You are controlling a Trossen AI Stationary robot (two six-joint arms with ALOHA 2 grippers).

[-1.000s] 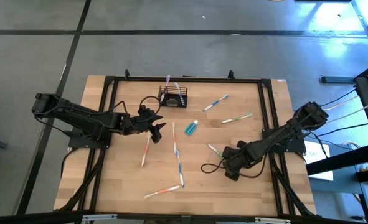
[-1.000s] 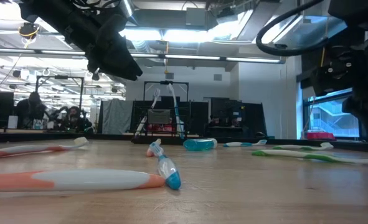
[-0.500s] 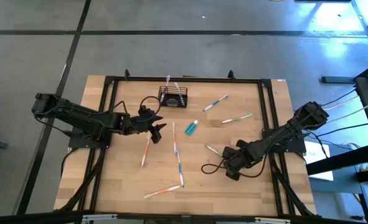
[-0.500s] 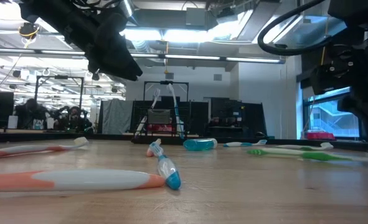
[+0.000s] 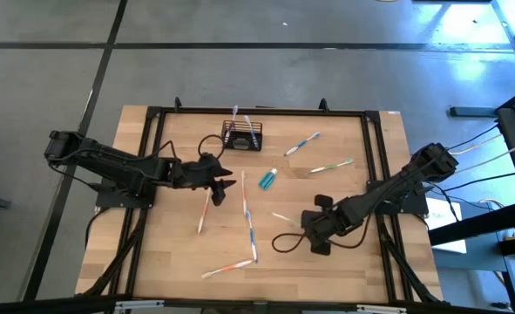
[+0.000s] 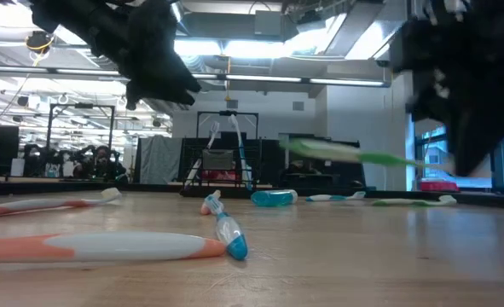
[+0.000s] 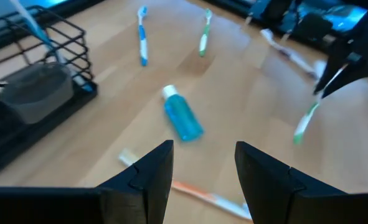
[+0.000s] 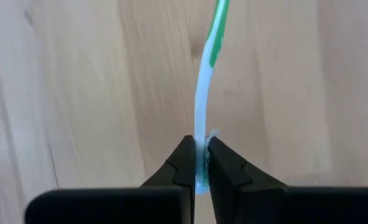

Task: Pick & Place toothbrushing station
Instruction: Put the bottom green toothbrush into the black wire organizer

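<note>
well behind right tool [image 8: 197, 163], toothbrushing station [image 5: 241, 136], tool pinching green toothbrush [image 8: 208, 68]

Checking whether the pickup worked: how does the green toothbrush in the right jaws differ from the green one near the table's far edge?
The held toothbrush hangs lifted off the table, clamped at one end by the right gripper; the far toothbrush lies flat and untouched. Both are green and white.

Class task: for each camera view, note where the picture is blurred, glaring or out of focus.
Low view: right hand and its green toothbrush smear; ceiling lights glare. Left wrist view: black basket soft, far green toothbrush streaked. Right wrist view: fingers crisp on the toothbrush. High view: floor glares at top right.
</note>
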